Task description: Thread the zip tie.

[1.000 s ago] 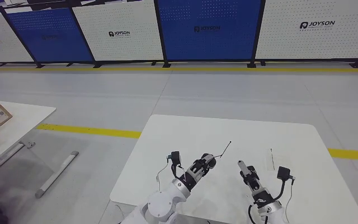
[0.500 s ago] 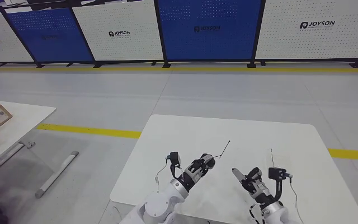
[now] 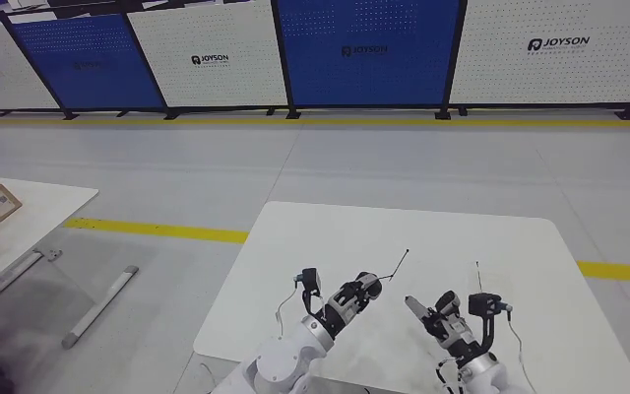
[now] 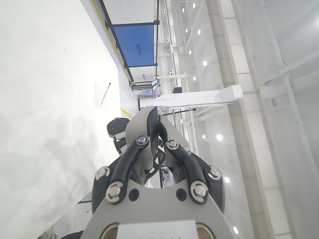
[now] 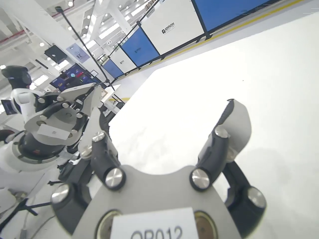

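A thin black zip tie (image 3: 396, 264) sticks out from my left gripper (image 3: 369, 285), which is shut on its lower end above the white table (image 3: 295, 256). The left wrist view has the pads pressed together at the gripper (image 4: 157, 111), with the tie (image 4: 183, 110) poking past the tips. My right gripper (image 3: 428, 301) is open, a short way to the right of the left one, fingers turned towards it. From the right wrist view, its gripper (image 5: 164, 115) holds nothing, and the held tie (image 5: 82, 43) rises from the left gripper (image 5: 93, 88).
A second black zip tie (image 3: 478, 278) lies flat on the table beyond the right gripper, also seen in the left wrist view (image 4: 105, 95). Another table corner (image 3: 30, 212) stands far left. Blue and white panels (image 3: 364, 49) line the back.
My right gripper has swung leftward so its fingers point toward the left gripper and the held tie. The left gripper and its tie have barely shifted.
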